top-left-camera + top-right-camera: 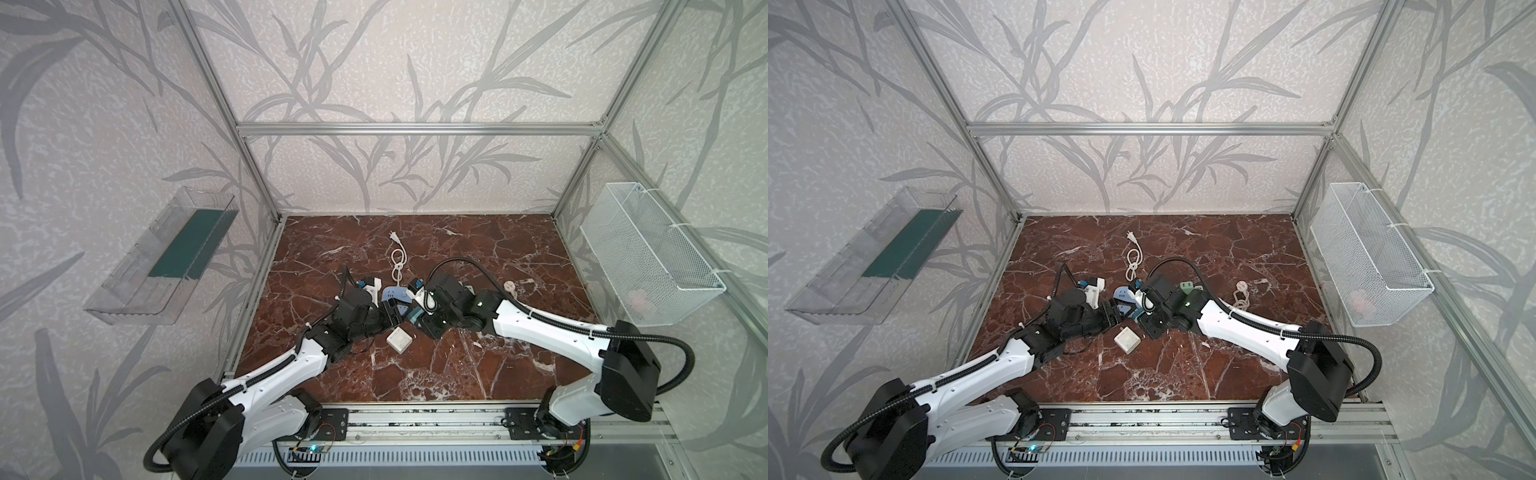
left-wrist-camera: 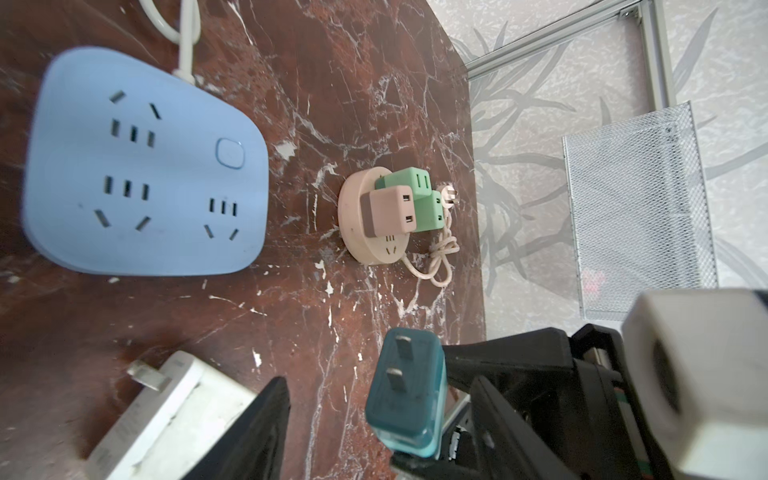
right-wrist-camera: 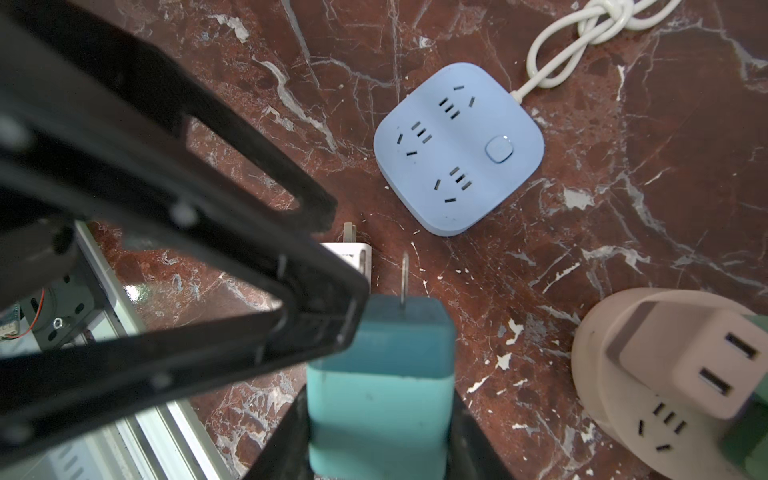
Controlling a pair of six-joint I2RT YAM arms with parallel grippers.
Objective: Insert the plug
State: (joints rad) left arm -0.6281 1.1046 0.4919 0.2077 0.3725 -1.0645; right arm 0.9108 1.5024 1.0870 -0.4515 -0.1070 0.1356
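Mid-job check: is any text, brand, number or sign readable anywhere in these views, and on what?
No text can be read in any view.
white charger: faint grey marks on its side, too blurred to read.
blue power strip: plain button, no lettering.
teal plug: no marking visible.

Behind the square power strip point(image 1: 392, 295) lies its looped cord point(image 1: 400, 259). Before it are a wall charger point(image 1: 399, 340) and, held in the right gripper, the plug point(image 1: 413, 316). To its right stands a round socket hub point(image 2: 353, 224) bearing adapters point(image 2: 388, 210).
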